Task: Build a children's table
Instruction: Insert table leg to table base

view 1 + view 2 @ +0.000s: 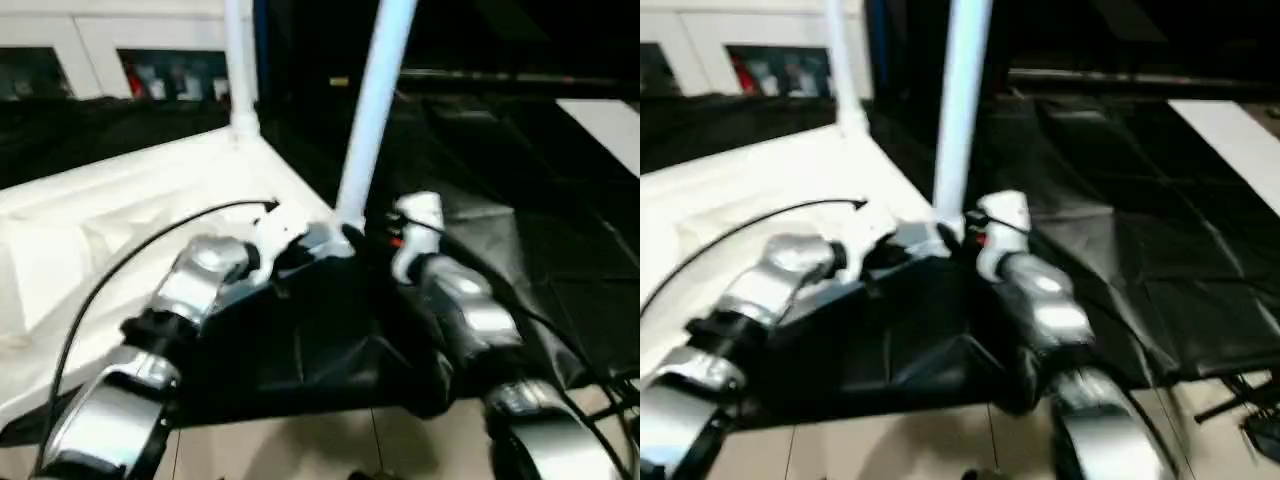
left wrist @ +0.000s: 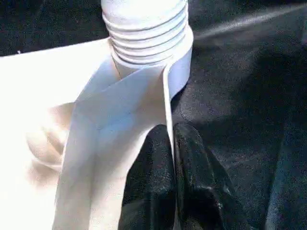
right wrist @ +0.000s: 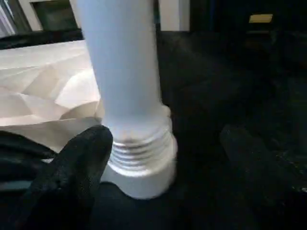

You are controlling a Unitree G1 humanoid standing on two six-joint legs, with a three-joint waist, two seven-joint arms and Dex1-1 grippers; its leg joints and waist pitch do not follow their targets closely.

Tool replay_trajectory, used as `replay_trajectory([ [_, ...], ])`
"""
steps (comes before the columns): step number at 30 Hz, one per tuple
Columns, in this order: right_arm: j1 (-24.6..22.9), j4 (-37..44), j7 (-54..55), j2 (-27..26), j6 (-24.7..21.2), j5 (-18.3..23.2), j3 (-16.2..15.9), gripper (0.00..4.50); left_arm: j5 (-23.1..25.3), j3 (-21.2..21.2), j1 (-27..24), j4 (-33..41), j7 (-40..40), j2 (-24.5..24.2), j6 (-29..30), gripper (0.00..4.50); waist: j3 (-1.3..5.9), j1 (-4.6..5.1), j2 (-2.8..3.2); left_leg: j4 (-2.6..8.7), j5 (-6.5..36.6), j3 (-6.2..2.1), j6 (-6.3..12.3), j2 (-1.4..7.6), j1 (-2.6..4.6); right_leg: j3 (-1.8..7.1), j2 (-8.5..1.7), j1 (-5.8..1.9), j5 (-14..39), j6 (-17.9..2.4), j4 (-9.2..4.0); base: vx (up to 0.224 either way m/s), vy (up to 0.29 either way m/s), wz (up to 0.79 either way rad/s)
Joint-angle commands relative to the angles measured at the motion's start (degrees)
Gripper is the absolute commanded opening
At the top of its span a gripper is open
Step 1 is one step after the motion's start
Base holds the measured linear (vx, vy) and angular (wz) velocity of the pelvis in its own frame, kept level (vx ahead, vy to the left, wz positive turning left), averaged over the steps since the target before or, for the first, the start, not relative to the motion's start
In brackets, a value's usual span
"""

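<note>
The white table top (image 1: 120, 215) lies upside down on a black sheet, ribs facing up. One white leg (image 1: 240, 60) stands in the far corner socket. A second leg (image 1: 375, 110) rises, slightly tilted, from the near corner socket (image 2: 180, 72), with its threaded end (image 3: 139, 153) partly showing above the socket. My left gripper (image 2: 170, 158) is shut on the top's thin rim wall just beside that socket. My right gripper (image 3: 163, 167) is open, one finger (image 3: 72, 172) close to the threads and the other finger (image 3: 254, 163) well away on the far side.
The black sheet (image 1: 520, 200) covers the work table to the right and behind. A white cabinet with shelves (image 1: 100, 50) stands at the back left. A white panel (image 1: 610, 125) lies far right. Tiled floor (image 1: 300, 440) shows near me. A black cable (image 1: 120, 260) arcs over my left forearm.
</note>
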State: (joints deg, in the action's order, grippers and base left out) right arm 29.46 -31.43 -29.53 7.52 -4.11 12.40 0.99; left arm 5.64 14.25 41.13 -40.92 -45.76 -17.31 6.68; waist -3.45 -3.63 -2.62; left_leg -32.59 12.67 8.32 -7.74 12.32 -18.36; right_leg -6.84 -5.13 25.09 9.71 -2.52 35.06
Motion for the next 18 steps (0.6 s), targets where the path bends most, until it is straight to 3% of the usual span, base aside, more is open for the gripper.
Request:
replay_trajectory([
  [1,-2.1,5.2,-0.2,0.6,-2.3,1.9,1.2,4.03,-1.3,-1.7,-0.5,0.2,0.4,0.4,-4.6,0.0,4.19,-0.46,-0.02,2.86,1.0,1.19,6.62,0.08,-1.45,3.75,-2.76,-5.67,7.2,-9.7,-3.67,0.0,0.0,0.0],
  [2,-3.7,7.9,0.4,0.7,-3.6,2.3,2.2,4.03,-1.3,-1.8,-0.7,0.3,0.5,0.4,-4.1,0.0,4.17,-0.47,-0.05,2.92,0.9,1.21,6.27,-0.01,-1.51,3.69,-2.62,-5.76,7.7,-9.4,-3.77,0.0,0.0,0.0],
  [3,-5.2,10.5,1.3,0.8,-5.3,2.7,2.9,4.03,-0.8,-1.8,-0.7,0.1,2.0,0.4,-4.3,0.0,4.1,-0.52,0.74,2.91,1.5,1.27,5.68,0.13,-1.23,3.71,-2.64,-5.4,8.0,-9.2,-4.06,0.0,0.0,0.0],
  [5,-7.1,12.7,3.4,0.7,-6.6,1.9,3.1,4.03,-1.1,-2.3,-0.7,0.0,3.2,0.8,-4.0,0.0,4.21,-0.44,0.5,2.79,1.4,1.3,4.89,-0.16,-1.47,3.67,-2.44,-5.64,7.6,-9.0,-3.94,0.0,0.0,0.0],
  [7,-8.0,13.3,3.8,0.8,-7.5,0.9,1.9,4.03,-0.9,-2.2,-0.9,0.5,3.9,0.9,-4.7,0.0,4.27,-0.32,0.61,2.71,1.6,1.3,4.67,-0.38,-1.66,3.63,-2.45,-5.69,8.6,-8.9,-4.02,0.0,0.0,0.0],
  [8,-8.1,13.4,3.9,0.8,-7.6,0.6,1.5,4.03,-1.1,-2.3,-0.9,0.5,3.9,0.9,-4.7,0.0,4.23,-0.4,1.16,2.74,1.7,1.25,4.54,-0.37,-1.63,3.61,-2.49,-5.63,8.8,-8.9,-4.03,0.0,0.0,0.0],
  [9,-8.2,13.5,4.0,0.8,-7.8,0.2,0.9,4.03,-1.2,-2.5,-0.9,0.4,4.0,1.0,-4.6,0.0,4.2,-0.27,0.84,2.69,1.9,1.32,4.54,-0.42,-1.7,3.56,-2.33,-5.64,9.1,-8.6,-4.16,0.0,0.0,0.0],
  [10,-8.3,13.8,4.0,0.9,-8.0,-1.0,-0.8,4.03,-1.6,-2.9,-1.0,0.6,4.3,1.3,-4.4,0.0,4.27,-0.35,1.0,2.66,1.8,1.29,4.52,-0.43,-1.65,3.55,-2.36,-5.66,9.0,-8.7,-4.08,0.0,0.0,0.0],
  [11,-8.4,13.8,4.0,0.9,-8.0,-1.1,-0.8,4.03,-1.6,-2.9,-1.0,0.6,4.3,1.3,-4.4,0.0,4.47,-0.51,1.23,2.76,-1.0,-0.7,7.69,-0.6,-3.46,1.78,-3.57,-6.97,6.6,-8.4,-3.55,0.0,0.0,0.0],
  [12,-8.4,14.2,4.4,1.0,-8.1,-1.9,-1.5,4.03,-1.6,-3.1,-1.1,0.8,4.5,1.4,-4.3,0.0,4.6,-0.25,1.3,2.31,-2.5,-1.13,9.18,-0.54,-3.39,1.45,-3.95,-6.65,5.4,-8.5,-3.44,0.0,0.0,0.0],
  [13,-8.4,14.6,4.6,1.0,-8.3,-2.3,-1.7,4.03,-1.2,-3.0,-1.2,0.9,4.8,1.3,-4.4,0.0,4.75,0.1,1.62,1.58,-3.6,-3.2,14.24,-1.43,-5.03,-1.05,-5.01,-7.84,5.1,-7.9,-3.74,-0.006,-0.01,0.34],
  [14,-8.4,14.8,4.7,1.0,-8.6,-2.3,-1.7,4.03,-1.2,-3.0,-1.2,0.9,4.8,1.3,-4.3,0.0,4.76,0.21,2.04,1.38,-3.4,-3.6,14.84,-1.4,-5.15,-1.58,-5.19,-7.93,6.3,-8.0,-3.81,-0.007,-0.015,0.44],
  [15,-8.3,15.4,4.6,1.0,-9.6,-2.1,-1.7,4.03,-1.5,-3.1,-1.3,0.8,4.4,1.3,-3.7,0.0,4.44,0.59,2.25,1.42,0.3,-4.03,14.68,-1.46,-5.85,-2.45,-5.39,-8.63,11.4,-7.0,-4.37,-0.007,-0.015,0.44],
  [16,-8.3,15.7,4.7,1.0,-10.0,-2.2,-1.7,4.03,-1.5,-3.1,-1.2,0.8,4.3,1.3,-3.6,0.0,4.26,0.59,2.21,1.53,3.7,-4.06,13.76,-1.49,-5.99,-2.89,-5.47,-8.96,16.0,-6.0,-4.78,-0.002,-0.013,0.47],
  [17,-8.2,15.8,4.7,1.1,-10.2,-2.3,-1.7,4.03,-1.3,-3.0,-1.2,0.7,4.6,1.2,-3.9,0.0,4.0,0.56,2.63,1.73,7.8,-4.0,12.56,-1.34,-5.68,-3.35,-5.63,-9.16,21.1,-5.5,-5.26,0.003,-0.013,0.47],
  [18,-8.1,15.8,4.9,1.1,-10.3,-2.3,-1.8,4.03,-1.2,-3.0,-1.2,0.6,4.8,1.1,-4.1,0.0,3.54,1.23,2.95,1.83,16.1,-3.66,9.63,-1.39,-6.09,-4.36,-6.0,-10.47,33.3,-3.5,-6.71,0.003,-0.013,0.47],
])
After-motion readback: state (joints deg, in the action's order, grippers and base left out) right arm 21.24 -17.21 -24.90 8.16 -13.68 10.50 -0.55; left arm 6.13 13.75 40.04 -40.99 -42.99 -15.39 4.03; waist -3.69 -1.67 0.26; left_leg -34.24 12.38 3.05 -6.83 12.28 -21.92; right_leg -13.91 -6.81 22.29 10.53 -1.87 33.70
